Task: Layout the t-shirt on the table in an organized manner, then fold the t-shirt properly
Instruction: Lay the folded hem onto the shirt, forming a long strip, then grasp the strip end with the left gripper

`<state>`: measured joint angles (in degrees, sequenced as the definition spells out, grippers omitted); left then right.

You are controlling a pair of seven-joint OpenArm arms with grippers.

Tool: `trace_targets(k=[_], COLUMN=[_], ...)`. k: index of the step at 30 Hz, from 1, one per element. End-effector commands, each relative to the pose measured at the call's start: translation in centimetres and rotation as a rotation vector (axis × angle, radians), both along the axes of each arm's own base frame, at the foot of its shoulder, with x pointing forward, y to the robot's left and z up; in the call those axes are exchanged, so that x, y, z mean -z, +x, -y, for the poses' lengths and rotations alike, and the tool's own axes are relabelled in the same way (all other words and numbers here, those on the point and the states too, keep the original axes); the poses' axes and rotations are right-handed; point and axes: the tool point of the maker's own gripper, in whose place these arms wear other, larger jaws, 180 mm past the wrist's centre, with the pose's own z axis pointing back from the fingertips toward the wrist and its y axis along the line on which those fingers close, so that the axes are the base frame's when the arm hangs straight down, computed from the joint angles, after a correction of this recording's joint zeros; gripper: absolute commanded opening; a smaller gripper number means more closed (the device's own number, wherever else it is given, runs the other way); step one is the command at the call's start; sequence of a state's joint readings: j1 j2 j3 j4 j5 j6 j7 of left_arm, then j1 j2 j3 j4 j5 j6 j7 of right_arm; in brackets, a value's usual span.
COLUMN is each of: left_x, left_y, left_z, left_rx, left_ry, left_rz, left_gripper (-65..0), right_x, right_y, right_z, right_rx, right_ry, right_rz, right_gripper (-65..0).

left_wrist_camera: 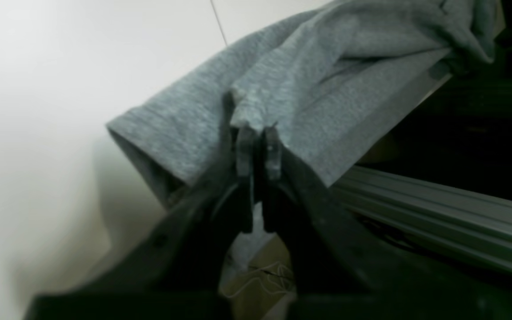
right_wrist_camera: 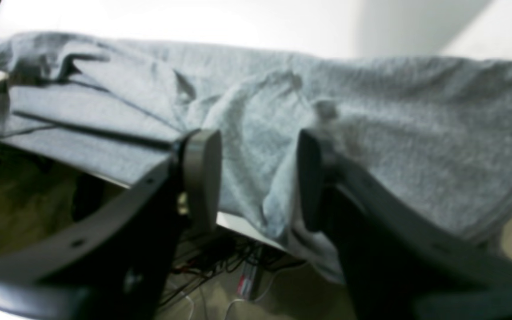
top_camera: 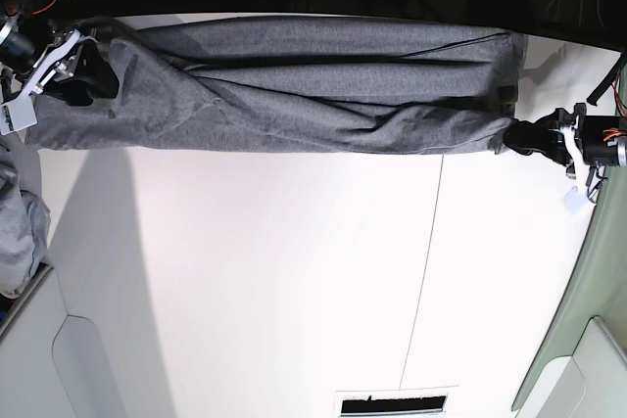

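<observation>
The soft, wrinkled heather-grey t-shirt (top_camera: 294, 85) stretches across the top of the smooth white surface (top_camera: 294, 271). Left jaws (left_wrist_camera: 258, 149) pinch its edge (fully closed); right jaws (right_wrist_camera: 258, 178) stand open, cloth between.

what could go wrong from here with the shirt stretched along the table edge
1. The right gripper stands open with cloth between its fingers, so that end of the t-shirt may sag or bunch.
2. Part of the shirt hangs over the table edge in the right wrist view; it could slide off.
3. The left gripper pinches only a small fold; a pull might slip it free.
</observation>
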<state>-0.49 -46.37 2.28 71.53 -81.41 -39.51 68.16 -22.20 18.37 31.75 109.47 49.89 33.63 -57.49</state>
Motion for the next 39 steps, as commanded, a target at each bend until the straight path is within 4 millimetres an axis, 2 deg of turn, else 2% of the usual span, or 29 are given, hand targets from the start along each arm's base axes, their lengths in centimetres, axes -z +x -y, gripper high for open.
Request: trace_targets(k=[1, 3, 7, 9, 12, 16, 21, 25, 28, 36, 39], left_x=[-1.4, -1.1, -0.5, -0.1, -0.1, -0.8, 1.6, 3.5, 3.8, 5.5, 5.7], left_y=[0.6, -0.3, -1.7, -2.4, -2.5, -1.3, -0.7, -1.6, -1.9, -4.6, -4.9], left_z=[-1.0, -1.7, -2.6, -2.8, -3.4, -4.2, -5.8, -4.8, -3.8, -3.3, -3.0], left_rx=[0.001, 0.001, -0.005, -0.008, -0.035, -0.111, -0.228, -0.279, -0.285, -0.285, -0.288], left_ry=[0.01, 0.03, 0.05, 0.056, 0.064, 0.047, 0.102, 0.053, 0.014, 0.014, 0.007], left_rz=[0.034, 0.01, -0.025, -0.04, -0.028, 0.038, 0.079, 0.037, 0.029, -0.036, -0.042], left_gripper=[-63.1, -61.4, -36.7, -31.8, -31.8, -31.8, -27.7, -27.6, -27.6, -27.6, -27.6], right_x=[-1.4, -1.8, -2.9, -3.2, -3.5, -3.4, -3.1, -3.2, -3.0, -2.9, -3.0], right_y=[1.1, 1.8, 3.5, 4.1, 4.5, 4.4, 4.4, 4.4, 4.3, 4.3, 4.3], right_z=[0.2, 0.2, 0.3, 0.4, 0.5, 0.5, 0.7, 0.7, 0.8, 0.9, 0.8], right_rx=[0.0, 0.0, 0.001, 0.002, 0.004, 0.005, 0.01, 0.011, 0.012, 0.017, 0.018], right_ry=[0.002, 0.002, -0.008, -0.015, -0.016, -0.022, -0.041, -0.04, -0.046, -0.041, -0.04], right_rz=[0.058, 0.079, 0.128, 0.146, 0.16, 0.156, 0.148, 0.153, 0.147, 0.151, 0.153], right_gripper=[-37.1, -37.0, -37.1, -37.1, -37.1, -37.1, -37.1, -37.1, -37.1, -37.1, -37.1])
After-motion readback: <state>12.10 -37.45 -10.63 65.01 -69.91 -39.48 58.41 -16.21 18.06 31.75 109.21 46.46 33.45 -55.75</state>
